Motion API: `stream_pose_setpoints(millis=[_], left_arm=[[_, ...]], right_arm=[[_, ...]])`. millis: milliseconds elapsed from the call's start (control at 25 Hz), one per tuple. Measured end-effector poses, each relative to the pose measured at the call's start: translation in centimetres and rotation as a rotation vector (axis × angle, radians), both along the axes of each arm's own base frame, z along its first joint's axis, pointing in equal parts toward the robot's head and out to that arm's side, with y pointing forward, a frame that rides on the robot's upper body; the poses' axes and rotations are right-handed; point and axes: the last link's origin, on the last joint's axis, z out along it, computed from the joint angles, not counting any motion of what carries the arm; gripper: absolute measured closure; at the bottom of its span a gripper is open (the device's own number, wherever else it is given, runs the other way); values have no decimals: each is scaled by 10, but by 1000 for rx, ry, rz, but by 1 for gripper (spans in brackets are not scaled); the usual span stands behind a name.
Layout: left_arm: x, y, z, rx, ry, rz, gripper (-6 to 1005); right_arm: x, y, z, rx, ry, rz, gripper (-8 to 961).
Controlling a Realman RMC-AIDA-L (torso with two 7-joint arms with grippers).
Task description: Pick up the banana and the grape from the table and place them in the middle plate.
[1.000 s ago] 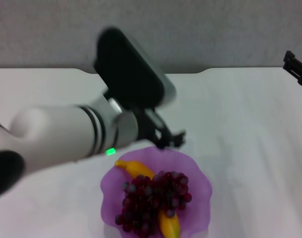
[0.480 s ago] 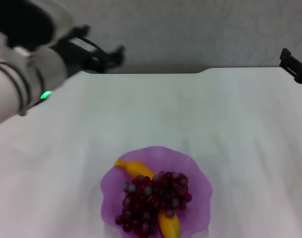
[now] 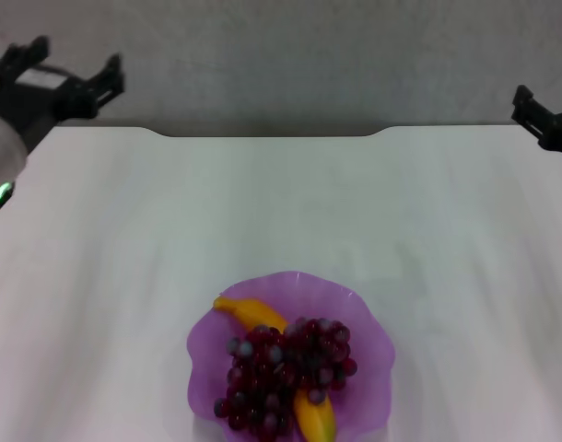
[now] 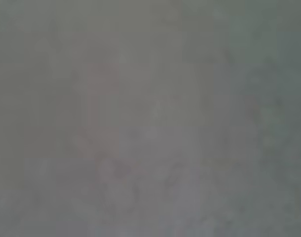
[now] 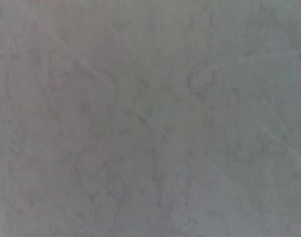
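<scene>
The purple scalloped plate (image 3: pixel 366 324) sits on the white table (image 3: pixel 281 212) near its front edge. The banana (image 3: pixel 253 313) lies in the plate, its middle hidden under the bunch of dark red grapes (image 3: pixel 281 373) that lies across it. My left gripper (image 3: pixel 71 63) is open and empty, raised at the far left corner, well away from the plate. My right gripper (image 3: pixel 542 118) shows only in part at the far right edge, also away from the plate. Both wrist views show only a blurred grey surface.
A grey wall (image 3: pixel 290 55) stands behind the table's notched far edge (image 3: pixel 272 134). White tabletop stretches between the plate and both grippers.
My left arm has drawn back from just above the plate, up and to the far left corner. The fruit and plate have not moved. The right gripper has hardly shifted.
</scene>
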Motion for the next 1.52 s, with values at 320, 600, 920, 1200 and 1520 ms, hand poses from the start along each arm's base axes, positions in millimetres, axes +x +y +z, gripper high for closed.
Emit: stream_pose_setpoints(millis=[320, 600, 920, 1200, 1520], left_arm=[[-44, 5, -1, 49, -82, 77, 96], [-63, 5, -10, 38, -107, 103, 96], [-80, 2, -15, 12, -159, 75, 96], [-79, 1, -18, 6, -134, 63, 96], [-80, 0, -17, 12, -136, 66, 96]], right_arm=[[12, 8, -11, 5, 9, 14, 73], [26, 7, -14, 29, 13, 20, 73], [32, 5, -16, 34, 10, 24, 73], [33, 4, -17, 31, 9, 23, 73], [33, 4, -17, 32, 9, 22, 73]])
